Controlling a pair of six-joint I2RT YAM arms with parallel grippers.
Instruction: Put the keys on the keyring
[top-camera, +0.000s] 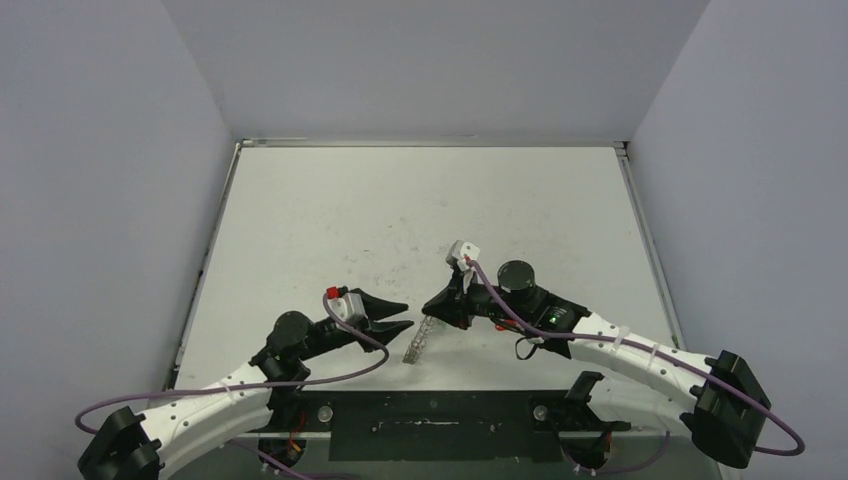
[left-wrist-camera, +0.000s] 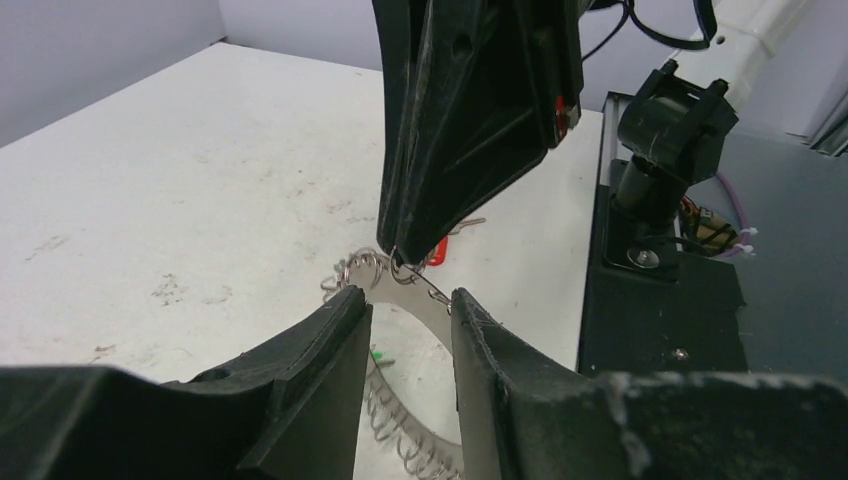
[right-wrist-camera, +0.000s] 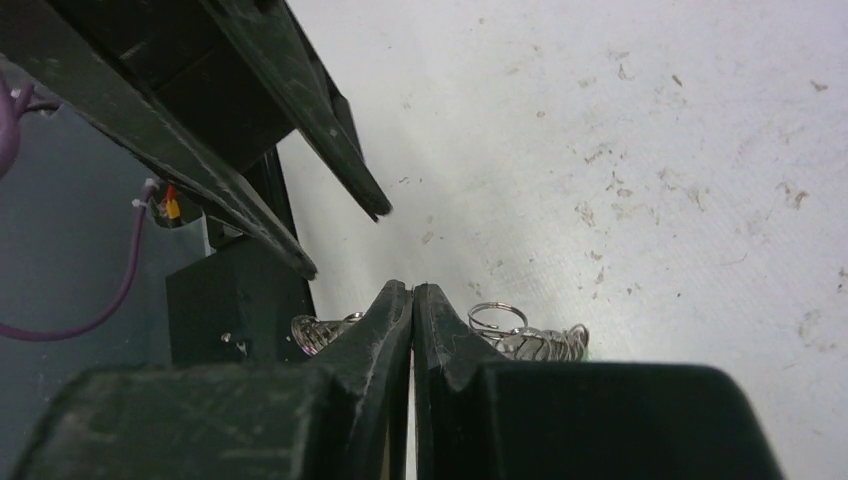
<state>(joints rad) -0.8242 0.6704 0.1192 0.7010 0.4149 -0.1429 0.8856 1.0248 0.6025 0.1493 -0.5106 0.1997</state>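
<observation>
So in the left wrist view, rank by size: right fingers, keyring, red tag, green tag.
1. right fingers
2. keyring
3. red tag and green tag: both tiny slivers, partly hidden, so unranked.

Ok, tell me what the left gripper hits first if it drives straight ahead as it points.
The keyring, most likely: its flat plate stands right ahead of the left gripper's open jaws, pinched in the right gripper. How near it is I can't judge.
</observation>
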